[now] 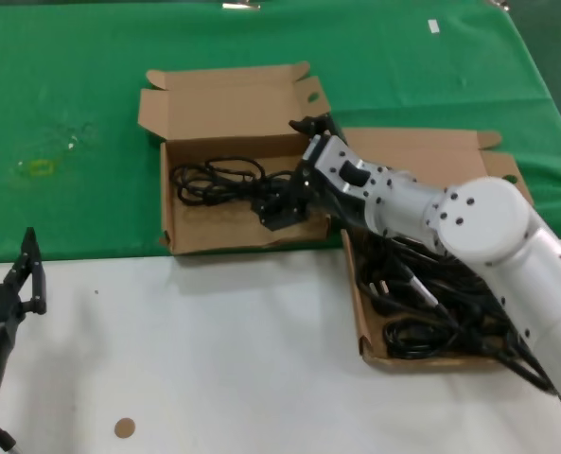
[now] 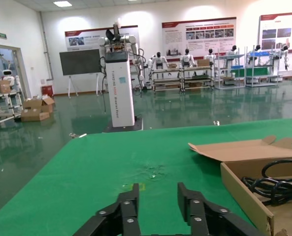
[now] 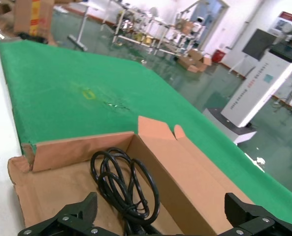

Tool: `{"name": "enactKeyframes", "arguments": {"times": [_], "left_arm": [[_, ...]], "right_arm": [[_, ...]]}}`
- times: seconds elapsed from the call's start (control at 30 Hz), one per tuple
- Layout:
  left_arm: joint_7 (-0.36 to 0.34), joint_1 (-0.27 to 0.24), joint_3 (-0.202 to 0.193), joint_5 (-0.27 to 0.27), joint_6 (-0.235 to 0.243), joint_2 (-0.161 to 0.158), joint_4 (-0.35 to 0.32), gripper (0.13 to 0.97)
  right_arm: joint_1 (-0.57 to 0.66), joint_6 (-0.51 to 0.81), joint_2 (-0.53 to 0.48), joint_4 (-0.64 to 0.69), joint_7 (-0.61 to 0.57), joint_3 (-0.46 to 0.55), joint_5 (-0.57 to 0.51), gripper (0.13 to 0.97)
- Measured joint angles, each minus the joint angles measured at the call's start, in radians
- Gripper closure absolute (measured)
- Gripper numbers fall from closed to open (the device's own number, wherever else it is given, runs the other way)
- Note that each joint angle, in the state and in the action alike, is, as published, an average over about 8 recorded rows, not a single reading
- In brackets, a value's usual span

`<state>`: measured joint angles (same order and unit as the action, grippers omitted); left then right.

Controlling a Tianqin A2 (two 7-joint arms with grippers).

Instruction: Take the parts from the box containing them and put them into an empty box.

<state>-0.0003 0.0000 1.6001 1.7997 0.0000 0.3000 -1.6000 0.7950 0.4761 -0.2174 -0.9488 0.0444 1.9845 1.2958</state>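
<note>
The empty box point(image 1: 178, 241), a brown carton with its lid point(image 1: 233, 99) folded back, lies on the green cloth and holds one black power cord point(image 1: 214, 180). My right gripper point(image 1: 282, 203) hangs open just over that cord's plug end inside the carton. In the right wrist view the jaws of the right gripper point(image 3: 160, 205) are spread wide, and the looped cord point(image 3: 123, 182) rests on the carton floor point(image 3: 52, 187) between them. The box containing the parts point(image 1: 359, 322) sits to the right, heaped with several black cords point(image 1: 431, 303). My left gripper point(image 1: 8, 251) is parked open at the near left.
Green cloth point(image 1: 72, 76) covers the far half of the table and white surface point(image 1: 214, 350) the near half. A small brown disc point(image 1: 124, 427) lies near the front edge. From the left wrist, the left gripper point(image 2: 158, 191) faces open green cloth.
</note>
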Motion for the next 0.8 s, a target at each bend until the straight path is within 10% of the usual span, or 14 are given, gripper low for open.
{"name": "enactKeyframes", "arguments": {"times": [0.8], "left_arm": [[0.000, 0.000, 0.000, 0.000, 0.000, 0.000, 0.000, 0.410]], "right_arm": [[-0.305, -0.183, -0.032, -0.250, -0.017, -0.147, 0.193, 0.129]]}}
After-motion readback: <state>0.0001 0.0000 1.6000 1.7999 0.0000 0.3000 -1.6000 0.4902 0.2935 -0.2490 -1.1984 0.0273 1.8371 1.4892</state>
